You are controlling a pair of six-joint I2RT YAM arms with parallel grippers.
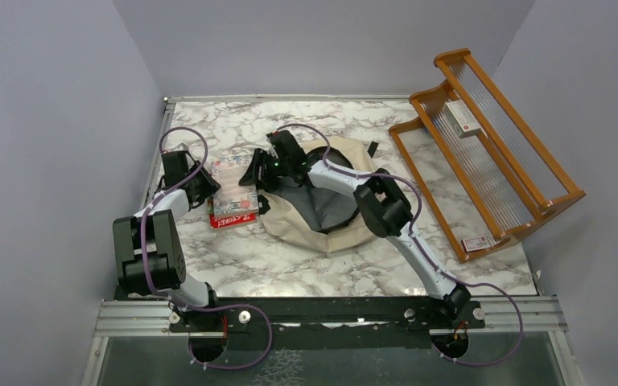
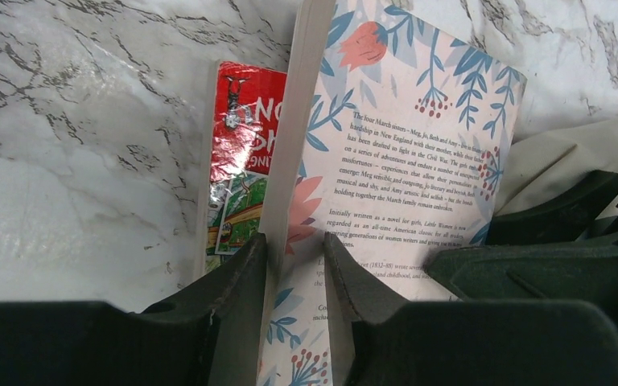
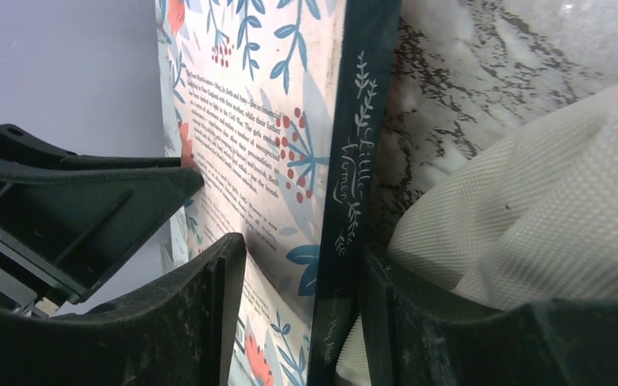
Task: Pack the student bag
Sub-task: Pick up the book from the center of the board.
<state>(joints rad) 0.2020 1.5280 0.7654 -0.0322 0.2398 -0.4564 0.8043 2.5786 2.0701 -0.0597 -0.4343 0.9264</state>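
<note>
A: left gripper (image 2: 295,241)?
B: Clenched on page edge of floral-covered paperback book (image 2: 402,145), held tilted over red glossy picture book (image 2: 241,145).
A: right gripper (image 3: 302,257)?
B: Astride same paperback at dark spine, 2 fingers close against it. Clamped or not, cannot tell.
A: large beige fabric backpack (image 1: 330,237)?
B: Lying mid white marble table (image 1: 290,269), opened up to grey lining, just right of both books, under right arm.
A: Else?
B: Orange wooden rack (image 1: 491,153) far right, with 2 small boxes (image 1: 463,118).
</note>
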